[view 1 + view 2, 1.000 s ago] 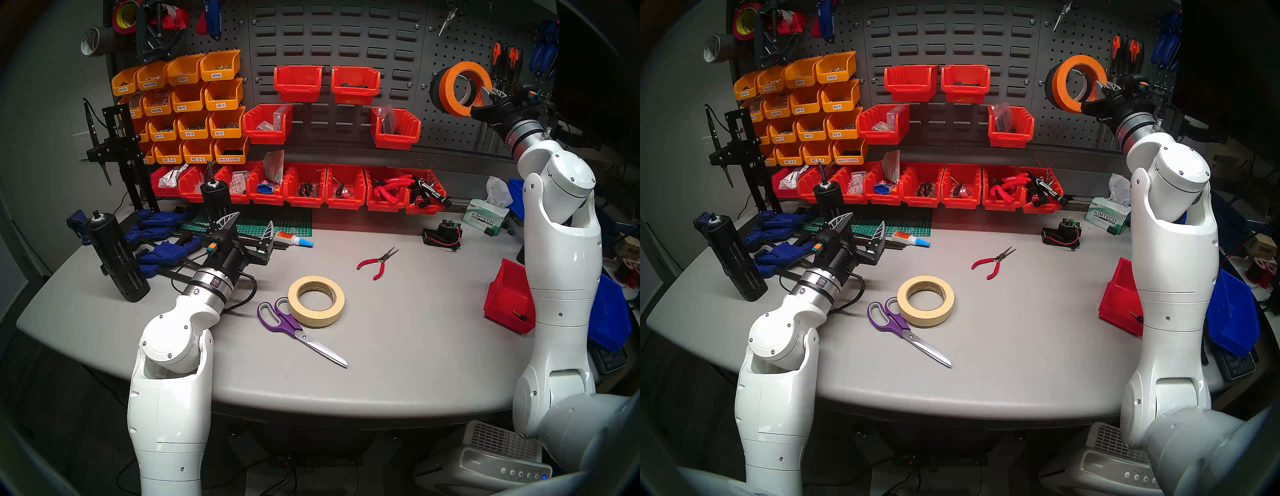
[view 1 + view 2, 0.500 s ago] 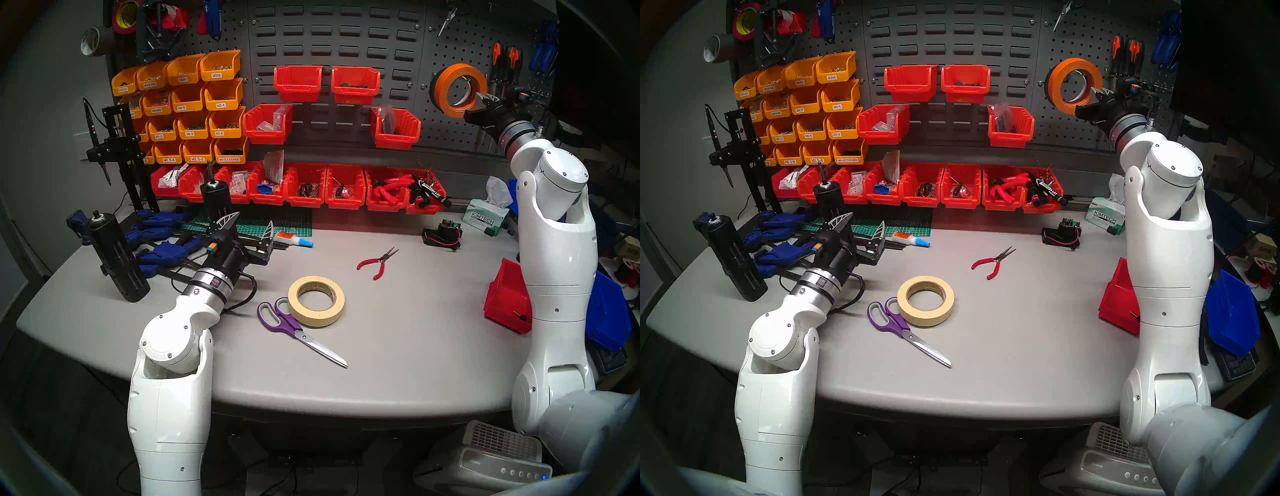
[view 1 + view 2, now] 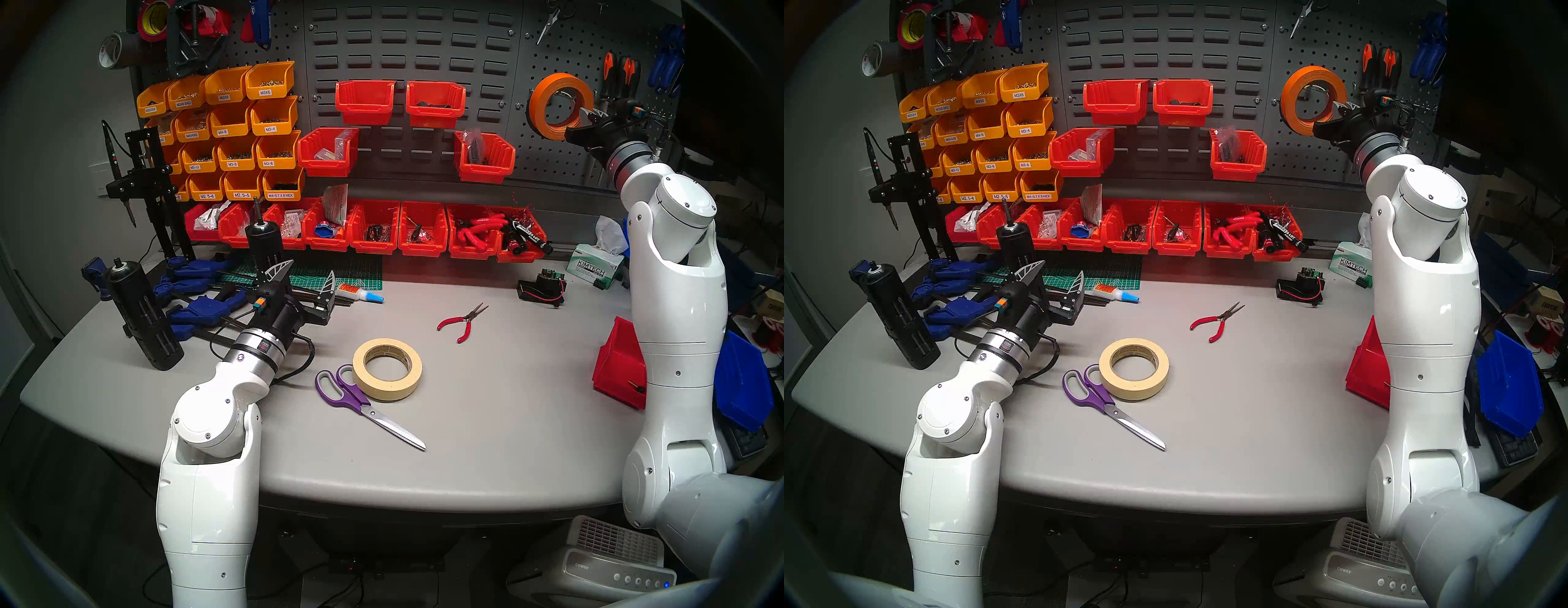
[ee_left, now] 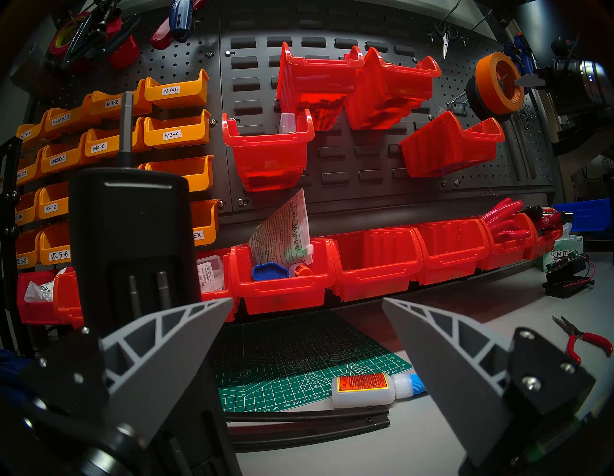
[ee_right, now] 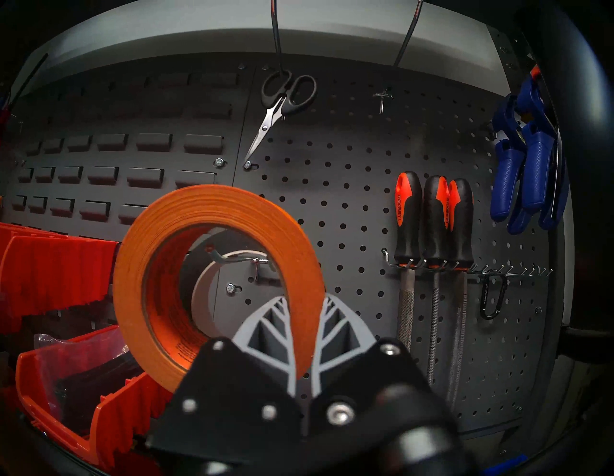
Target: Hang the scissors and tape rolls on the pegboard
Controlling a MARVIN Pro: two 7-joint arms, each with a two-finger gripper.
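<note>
The right gripper pinches the lower wall of the orange tape roll, one finger inside the ring and one outside, and holds the roll upright against the pegboard at its left part. Through the roll's opening a metal hook shows, its tip inside the ring; whether the roll rests on the hook cannot be told. Behind it on the same hook hangs the black tape roll, white core showing. The left gripper hangs with its fingers spread wide and nothing between them, above the green cutting mat near the table's left rear edge. The cream masking tape roll lies flat near the middle of the table, and the purple-handled scissors lie beside it, one handle loop touching the roll, blades pointing toward the front edge.
</note>
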